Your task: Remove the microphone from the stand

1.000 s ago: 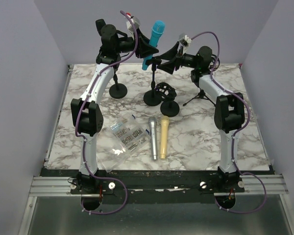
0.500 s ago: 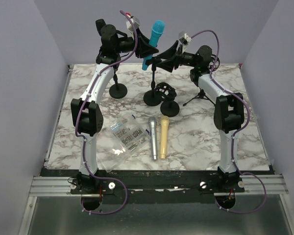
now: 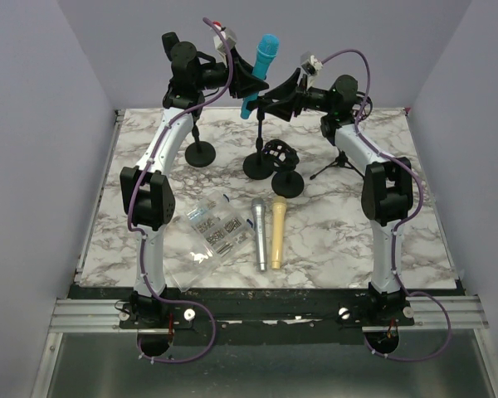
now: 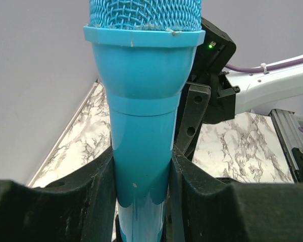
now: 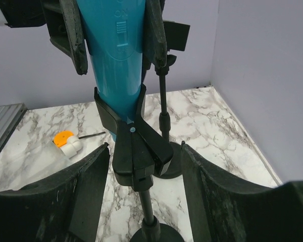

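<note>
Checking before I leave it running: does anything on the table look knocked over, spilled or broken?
Nothing stands out. The blue microphone sits in its clip, gripped by the left pincer; the silver microphone and gold microphone lie flat side by side.

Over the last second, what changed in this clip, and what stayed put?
The right gripper shifted left, and its fingers narrowed around the stand's clip without visibly touching it yet. The left gripper stayed shut on the blue microphone, which is still seated in the clip. Nothing on the table moved.
</note>
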{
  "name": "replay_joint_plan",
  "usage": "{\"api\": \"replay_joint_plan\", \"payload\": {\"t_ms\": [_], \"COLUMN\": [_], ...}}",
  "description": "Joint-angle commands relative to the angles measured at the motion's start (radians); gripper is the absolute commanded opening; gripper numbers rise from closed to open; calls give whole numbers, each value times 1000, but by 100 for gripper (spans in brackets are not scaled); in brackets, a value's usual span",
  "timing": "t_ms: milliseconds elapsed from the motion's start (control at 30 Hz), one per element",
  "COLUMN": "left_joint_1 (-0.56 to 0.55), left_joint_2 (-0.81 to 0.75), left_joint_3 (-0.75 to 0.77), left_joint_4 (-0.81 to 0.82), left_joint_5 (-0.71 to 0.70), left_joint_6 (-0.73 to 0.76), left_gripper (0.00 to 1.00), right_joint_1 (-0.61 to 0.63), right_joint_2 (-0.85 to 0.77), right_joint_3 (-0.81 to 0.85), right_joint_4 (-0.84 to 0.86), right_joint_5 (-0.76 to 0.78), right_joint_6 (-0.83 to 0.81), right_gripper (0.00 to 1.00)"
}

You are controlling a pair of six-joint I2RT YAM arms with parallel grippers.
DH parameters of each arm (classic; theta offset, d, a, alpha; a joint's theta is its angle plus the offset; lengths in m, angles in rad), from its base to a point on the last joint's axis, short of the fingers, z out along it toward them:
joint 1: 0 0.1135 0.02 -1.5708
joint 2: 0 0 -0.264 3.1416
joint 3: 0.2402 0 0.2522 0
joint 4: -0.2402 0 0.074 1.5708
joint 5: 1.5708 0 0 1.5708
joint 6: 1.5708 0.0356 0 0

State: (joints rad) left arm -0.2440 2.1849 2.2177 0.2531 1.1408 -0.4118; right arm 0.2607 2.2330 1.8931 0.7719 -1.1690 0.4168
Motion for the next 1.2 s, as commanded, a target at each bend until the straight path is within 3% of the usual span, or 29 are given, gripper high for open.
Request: {"api": "replay_joint_plan", "payload": {"t_ms": [0,233,533,667,967,1167], "left_joint_1": [5,5,5,5,5,5], "left_joint_2": [16,22,23,23,26,29], "left_joint_3": [25,28,30,31,30,30], "left_joint_4": [5,11,23,28,34,38], "left_joint_5": [40,40,43,44,51,54], "left_joint_6": [-12,-21,-32,-39,-46,-51], "left_gripper": [0,0,0,0,0,0], "right_joint_1": [4,5,9,12,14,15], "right_joint_2": [-8,5,16,26,28,33], "right_joint_3": [18,32,40,58,52,57], "right_joint_4": [-19,-29,-46,-61,-89,-103], "right_joint_5": [-21,-31,-32,-35,-23,-24], "right_joint_6": [-23,-22,-32,-35,-60,-68], "right_gripper": [61,55,56,49,58,55]}}
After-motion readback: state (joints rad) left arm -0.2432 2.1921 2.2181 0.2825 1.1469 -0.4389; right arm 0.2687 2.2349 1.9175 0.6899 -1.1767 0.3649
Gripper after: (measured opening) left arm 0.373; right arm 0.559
